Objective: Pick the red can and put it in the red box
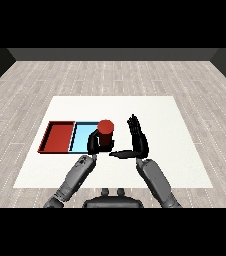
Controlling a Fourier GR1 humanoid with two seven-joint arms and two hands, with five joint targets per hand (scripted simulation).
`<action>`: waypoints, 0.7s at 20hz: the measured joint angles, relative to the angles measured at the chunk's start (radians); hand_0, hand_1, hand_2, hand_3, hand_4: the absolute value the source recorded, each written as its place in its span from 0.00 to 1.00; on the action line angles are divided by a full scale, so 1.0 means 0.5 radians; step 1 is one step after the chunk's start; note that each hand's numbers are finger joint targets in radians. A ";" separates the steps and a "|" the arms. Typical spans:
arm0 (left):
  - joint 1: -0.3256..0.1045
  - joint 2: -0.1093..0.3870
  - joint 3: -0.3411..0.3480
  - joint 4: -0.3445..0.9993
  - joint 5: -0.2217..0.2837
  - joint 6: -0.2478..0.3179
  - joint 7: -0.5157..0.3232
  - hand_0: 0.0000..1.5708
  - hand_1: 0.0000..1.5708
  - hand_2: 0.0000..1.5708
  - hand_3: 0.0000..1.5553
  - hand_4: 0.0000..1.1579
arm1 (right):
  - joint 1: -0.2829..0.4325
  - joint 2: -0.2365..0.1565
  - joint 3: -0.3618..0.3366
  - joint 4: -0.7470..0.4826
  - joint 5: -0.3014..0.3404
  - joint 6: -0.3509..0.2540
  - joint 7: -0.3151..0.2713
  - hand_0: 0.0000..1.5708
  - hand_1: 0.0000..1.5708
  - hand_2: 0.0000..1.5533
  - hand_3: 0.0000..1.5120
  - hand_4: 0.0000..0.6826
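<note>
The red can (pixel 105 131) stands upright at the right edge of the light blue tray (pixel 83 135), near the table's middle. My left hand (pixel 96 143) is curled round the can's lower part from the left. My right hand (pixel 137 136) is just right of the can, apart from it, with fingers straight and pointing away and the thumb stretched left toward the can. The red tray (pixel 58 136) lies left of the blue tray with nothing in it.
The white table (pixel 160 115) stretches bare to the right and behind the trays. Its front edge runs just below my forearms. Grey wood floor surrounds it.
</note>
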 measured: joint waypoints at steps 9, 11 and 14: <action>-0.007 0.227 0.257 -0.109 -0.045 -0.056 0.110 1.00 1.00 1.00 0.95 0.98 | 0.340 -0.216 -0.265 -0.336 -0.173 0.222 -0.010 0.00 0.00 0.00 0.00 0.00; 0.008 0.325 0.325 -0.160 -0.038 -0.072 0.192 1.00 1.00 1.00 0.96 0.97 | 0.409 -0.248 -0.335 -0.319 -0.217 0.275 -0.052 0.00 0.00 0.00 0.00 0.00; -0.020 0.474 0.411 -0.171 -0.076 -0.068 0.298 1.00 1.00 1.00 0.96 0.96 | 0.519 -0.306 -0.436 -0.361 -0.274 0.311 -0.040 0.00 0.00 0.00 0.00 0.00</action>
